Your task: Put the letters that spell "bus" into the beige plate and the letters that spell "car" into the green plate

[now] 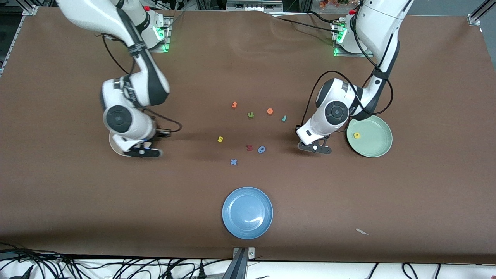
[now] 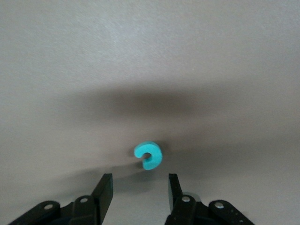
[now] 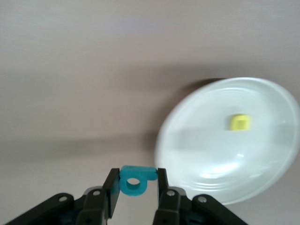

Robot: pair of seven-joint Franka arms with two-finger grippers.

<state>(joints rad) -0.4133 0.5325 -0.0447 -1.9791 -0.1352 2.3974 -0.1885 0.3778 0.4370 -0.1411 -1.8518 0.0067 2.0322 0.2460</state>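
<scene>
right wrist view: the right end effector (image 3: 134,183) holds the teal "b" (image 3: 135,181) between its fingers, beside the beige plate (image 3: 220,183).
a yellow "u" (image 3: 240,122) lies in that plate. the left end effector (image 2: 140,187) is half open over the bench (image 1: 77,201), empty, with the teal "c" (image 2: 148,156) just beside its fingertips. the green plate (image 1: 378,149) carries the yellow "a" (image 1: 357,135). the yellow "s" (image 1: 220,139) and the teal-blue "r" (image 1: 284,118) lie on the bench between the arms.
</scene>
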